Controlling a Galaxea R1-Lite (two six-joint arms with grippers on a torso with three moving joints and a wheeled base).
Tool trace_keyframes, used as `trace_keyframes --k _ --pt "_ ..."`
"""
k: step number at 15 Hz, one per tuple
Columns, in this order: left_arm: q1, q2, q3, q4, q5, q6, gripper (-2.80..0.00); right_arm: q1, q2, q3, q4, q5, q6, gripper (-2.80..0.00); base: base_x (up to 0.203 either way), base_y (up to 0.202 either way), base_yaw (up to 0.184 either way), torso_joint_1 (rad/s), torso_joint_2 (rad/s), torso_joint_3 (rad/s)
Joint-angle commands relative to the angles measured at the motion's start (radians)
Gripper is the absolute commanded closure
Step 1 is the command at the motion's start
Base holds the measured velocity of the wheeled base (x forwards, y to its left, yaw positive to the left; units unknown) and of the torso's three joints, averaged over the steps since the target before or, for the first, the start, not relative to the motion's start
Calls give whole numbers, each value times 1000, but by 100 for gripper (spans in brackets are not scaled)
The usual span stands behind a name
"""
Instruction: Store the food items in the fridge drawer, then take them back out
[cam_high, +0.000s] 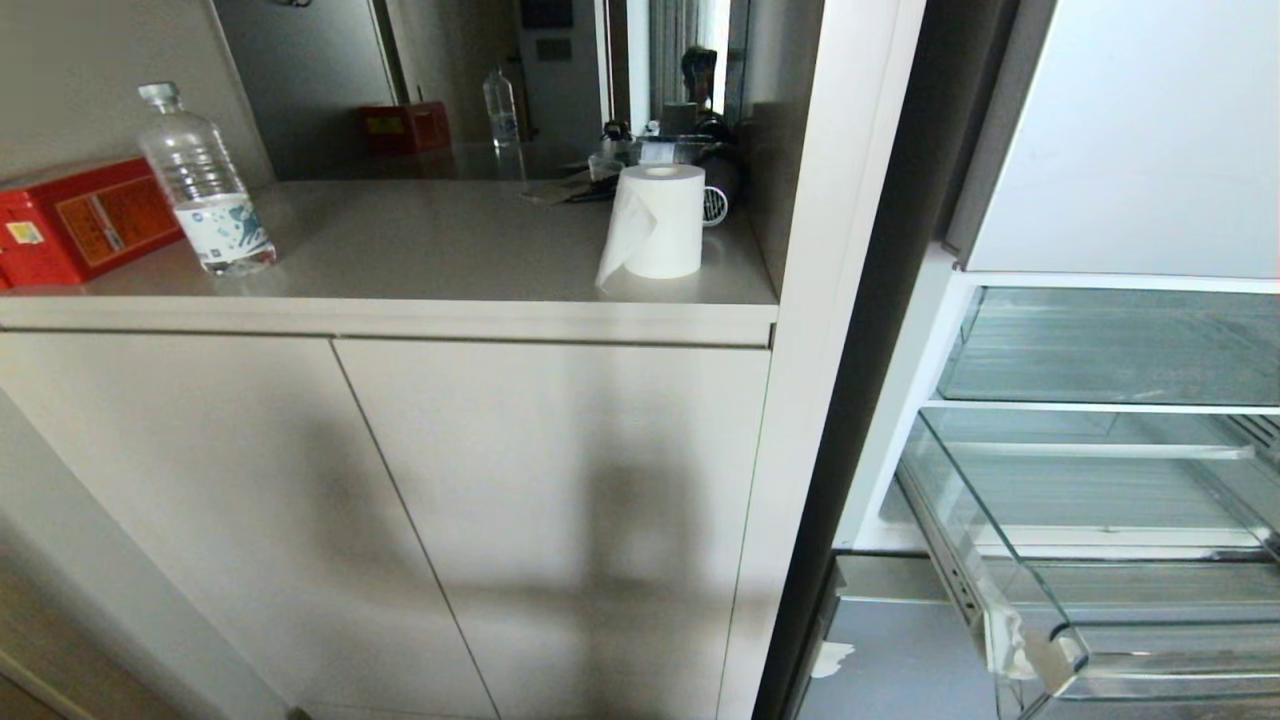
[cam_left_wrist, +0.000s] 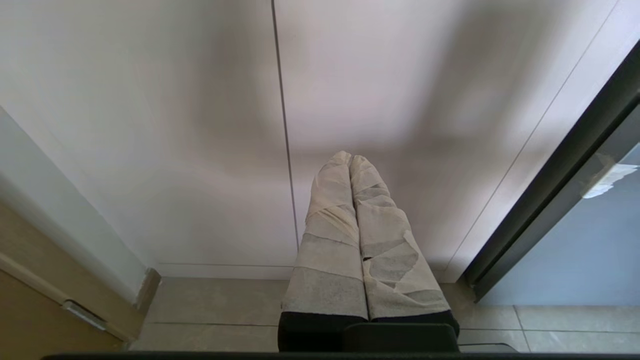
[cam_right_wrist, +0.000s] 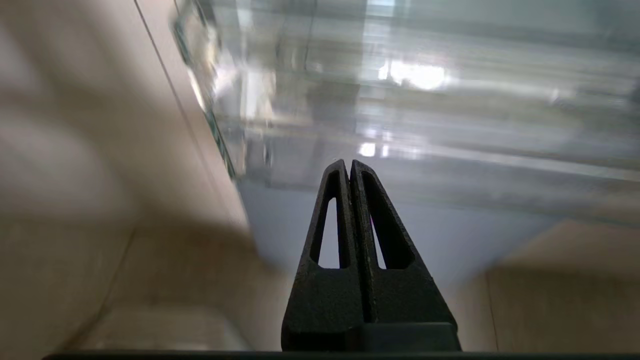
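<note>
The right pincer (cam_right_wrist: 349, 164) has its black fingers pressed together on nothing, pointing at the clear fridge drawer (cam_right_wrist: 400, 100) just ahead of its tips. In the head view that drawer (cam_high: 1040, 640) stands pulled out of the pale fridge (cam_high: 1120, 140), empty as far as shows; no food items are in sight. The left pincer (cam_left_wrist: 350, 157), tape-wrapped and likewise closed and empty, hangs before the cabinet doors (cam_left_wrist: 200, 125), above the floor tiles (cam_left_wrist: 215, 310).

Three views around the cabinet (cam_high: 450, 520)

Head: above, facing cabinet. Left wrist: low, close to cabinet doors, shared with head. Right wrist: beside cabinet, toward fridge drawer (cam_right_wrist: 400, 100).
</note>
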Motion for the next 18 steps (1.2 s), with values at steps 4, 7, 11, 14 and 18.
trace_keyframes --k 4,7,11,14,18 --pt "0 0 0 1 0 0 0 -2 458 -87 -26 5 51 0 0 0 0 0 0 0" --pt "0 0 0 1 0 0 0 -2 630 -131 -86 11 69 0 0 0 0 0 0 0" --pt "0 0 0 1 0 0 0 -2 846 -180 -260 16 85 0 0 0 0 0 0 0" --pt "0 0 0 1 0 0 0 -1 1044 -262 -369 17 120 0 0 0 0 0 0 0" --pt "0 0 0 1 0 0 0 1 1320 -362 -635 17 203 0 0 0 0 0 0 0"
